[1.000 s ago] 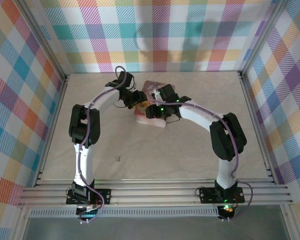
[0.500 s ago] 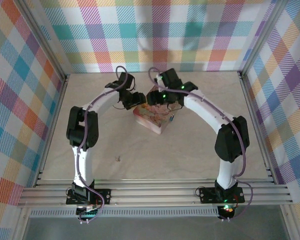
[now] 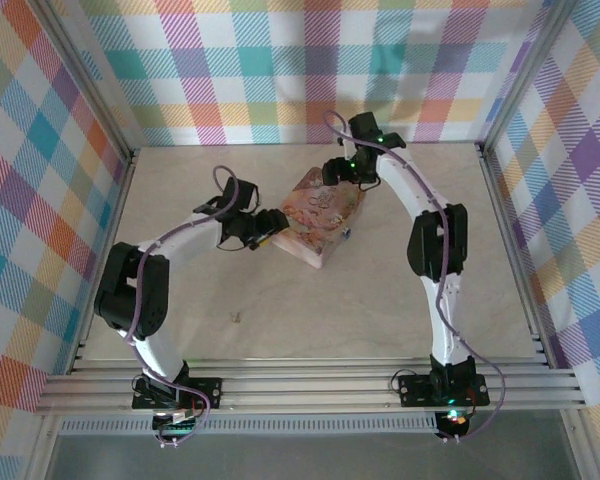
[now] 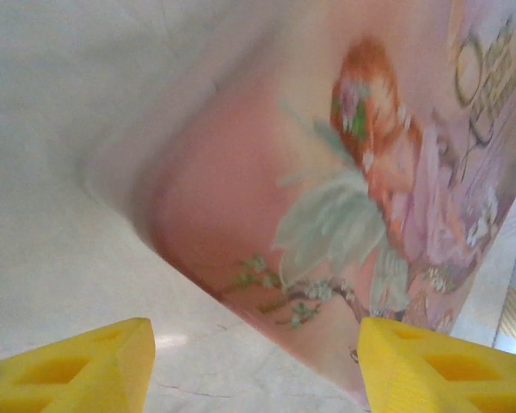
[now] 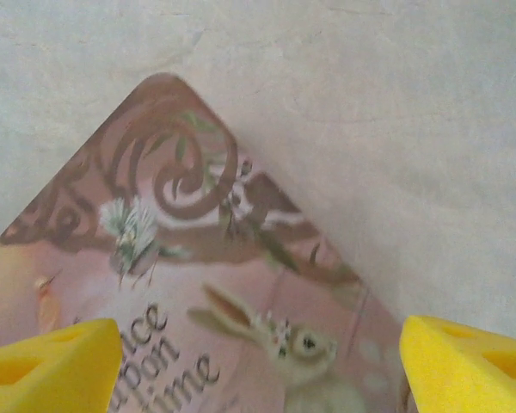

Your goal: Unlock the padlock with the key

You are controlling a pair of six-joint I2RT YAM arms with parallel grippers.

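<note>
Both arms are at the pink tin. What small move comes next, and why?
Probably bring the right gripper toward the padlock: it lies at the tin box's right edge, on that arm's side. That gripper's jaws and those of the left gripper stand open and empty at the tin box, and the padlock by the box's right edge needs unlocking.

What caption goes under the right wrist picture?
Spread yellow fingers above a corner of the pink picture-printed rectangular tin box.

Robot lab test cell, plaid-printed walls [image 3: 380,60], aluminium frame rails [image 3: 310,385] along the near edge, pale tabletop [image 3: 310,310]
</note>
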